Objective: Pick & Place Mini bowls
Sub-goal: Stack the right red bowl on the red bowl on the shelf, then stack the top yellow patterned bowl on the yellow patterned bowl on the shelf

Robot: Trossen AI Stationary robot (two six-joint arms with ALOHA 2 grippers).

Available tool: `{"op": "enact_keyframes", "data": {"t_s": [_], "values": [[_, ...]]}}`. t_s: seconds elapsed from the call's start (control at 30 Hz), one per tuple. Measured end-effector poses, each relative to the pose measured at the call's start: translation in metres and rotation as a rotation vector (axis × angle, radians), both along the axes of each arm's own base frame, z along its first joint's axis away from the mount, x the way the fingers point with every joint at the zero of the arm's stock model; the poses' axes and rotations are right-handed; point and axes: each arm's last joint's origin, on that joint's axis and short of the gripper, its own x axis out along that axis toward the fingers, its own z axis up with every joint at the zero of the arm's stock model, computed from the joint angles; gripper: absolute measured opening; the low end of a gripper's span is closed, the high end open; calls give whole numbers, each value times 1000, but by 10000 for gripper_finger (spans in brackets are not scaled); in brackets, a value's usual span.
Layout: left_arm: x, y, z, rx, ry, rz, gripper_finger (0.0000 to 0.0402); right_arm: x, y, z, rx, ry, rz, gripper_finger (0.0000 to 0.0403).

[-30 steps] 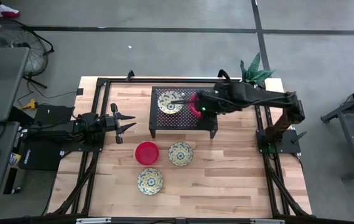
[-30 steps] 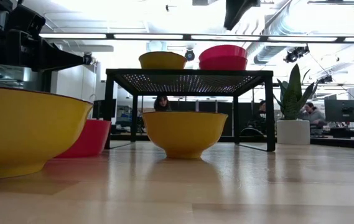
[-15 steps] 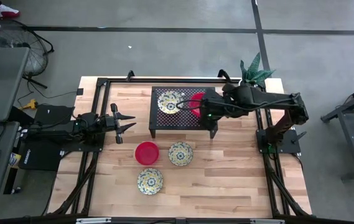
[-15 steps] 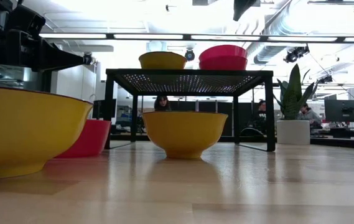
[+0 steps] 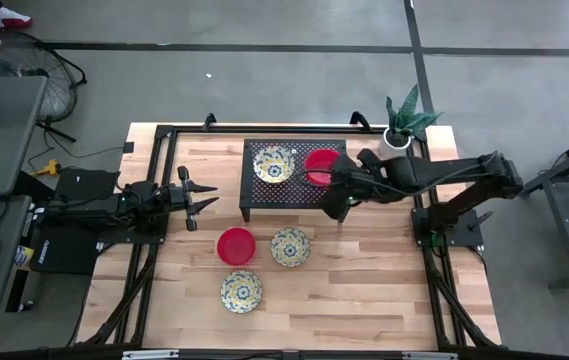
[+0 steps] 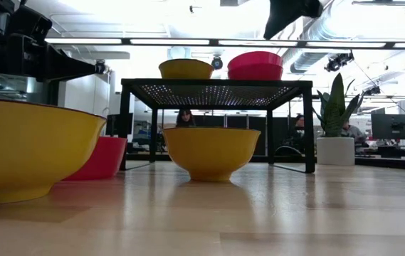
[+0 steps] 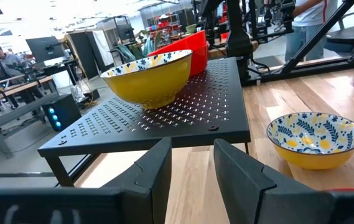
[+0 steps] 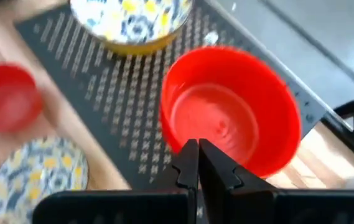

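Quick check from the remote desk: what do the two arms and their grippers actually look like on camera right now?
Both arms are dark, jointed tubes on black bases bolted to a black frame. The left gripper has two pointed black fingers; its wrist view shows them as broad matte slabs. The right gripper has slim black fingers with notched inner edges. Black cabling trails behind the left base.

Glossy red bowl; matt black perforated metal rack; pale smooth wood-plank table
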Motion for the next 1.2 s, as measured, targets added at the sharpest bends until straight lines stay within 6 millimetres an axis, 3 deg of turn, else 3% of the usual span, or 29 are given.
{"op": "enact_keyframes", "data": {"t_s": [0.4, 0.87, 1.0, 1.2], "values": [[0, 0, 0, 0, 0, 0, 117, -12, 4, -44, -180, -226, -97, 0], [0, 0, 0, 0, 0, 0, 117, -17, 9, -86, -273, -325, -164, 0], [0, 0, 0, 0, 0, 0, 117, -16, 9, -87, -278, -325, -160, 0], [0, 0, 0, 0, 0, 0, 117, -11, 10, -65, -311, -315, -111, 0]]}}
